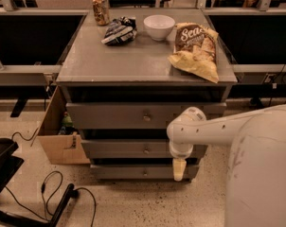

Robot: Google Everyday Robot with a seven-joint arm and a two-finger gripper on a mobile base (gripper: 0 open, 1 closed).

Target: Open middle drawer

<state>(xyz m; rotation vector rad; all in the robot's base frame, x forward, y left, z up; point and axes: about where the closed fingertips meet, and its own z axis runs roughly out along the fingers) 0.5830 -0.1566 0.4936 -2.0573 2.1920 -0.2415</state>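
The grey cabinet (133, 60) has three drawers stacked on its front. The middle drawer (119, 149) is a wide grey front of medium height with a small round metal knob (146, 151) at its centre, and it looks shut. My gripper (179, 169) hangs pointing down from the white arm (204, 129). It is in front of the right part of the drawers, level with the bottom drawer (133, 171). It is to the right of the middle drawer's knob, lower than it, and apart from it.
The taller top drawer (110, 115) sits above. On the cabinet top are a can (101, 9), a dark snack bag (119, 30), a white bowl (158, 26) and a chip bag (196, 48). A cardboard box (58, 136) stands left of the cabinet, with cables (53, 193) on the floor.
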